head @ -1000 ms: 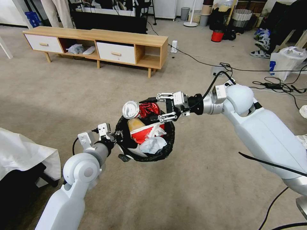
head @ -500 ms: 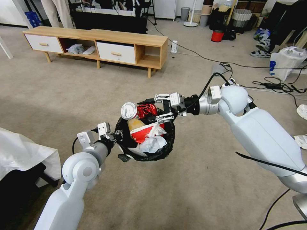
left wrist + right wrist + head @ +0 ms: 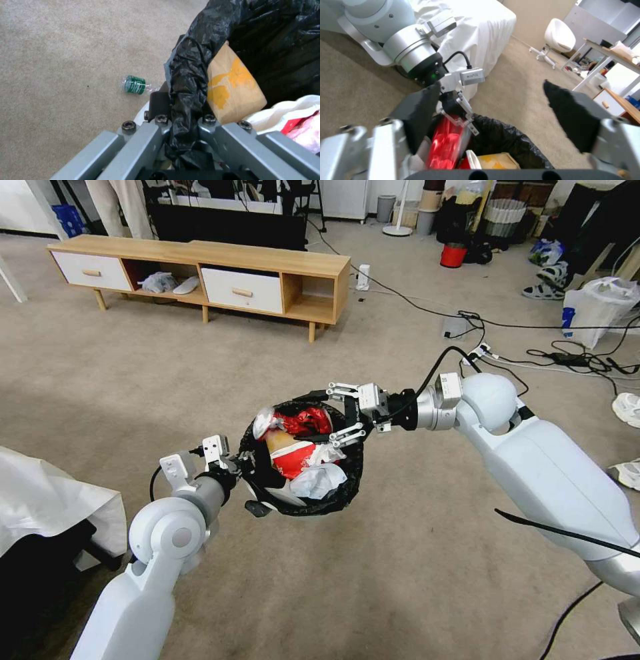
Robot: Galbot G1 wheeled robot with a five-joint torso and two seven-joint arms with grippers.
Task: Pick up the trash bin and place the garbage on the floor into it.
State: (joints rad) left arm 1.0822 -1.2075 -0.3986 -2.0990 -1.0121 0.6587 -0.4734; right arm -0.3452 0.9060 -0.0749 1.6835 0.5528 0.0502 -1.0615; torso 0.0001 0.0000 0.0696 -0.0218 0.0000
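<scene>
With its jaws spread wide over the far rim, the right gripper (image 3: 319, 415) holds nothing; the crushed red can (image 3: 300, 421) lies just below and between the fingers, on top of the heap, free of the pads as far as I can tell. The right wrist view agrees: both black pads (image 3: 573, 117) stand well apart w/ the can (image 3: 445, 147) beside one of them, not pinched.

The left gripper (image 3: 183, 120) is clamped on the left rim of the trash bin (image 3: 303, 500), black liner bunched between its fingers, and carries the bin off the floor (image 3: 413, 553) in front of the robot.

Inside the bin: red-white paper carton (image 3: 293, 459), white tissue (image 3: 319, 481), brown cardboard piece (image 3: 231, 87) up against the liner. The bin looks nearly full, w/ the can riding at rim height.

Step in hand, by my read: drop-off of the can, release done. More remains, since a clear green-labelled bottle (image 3: 135, 85) lies on the carpet, seen past the rim in the left wrist view, near the bin but apart from it.

Next move calls for lifting the right gripper straight up clear of the liner w/o snagging the fingers, then going to the bottle. Left grip must hold level; the can sits high and could roll out if tilted.
</scene>
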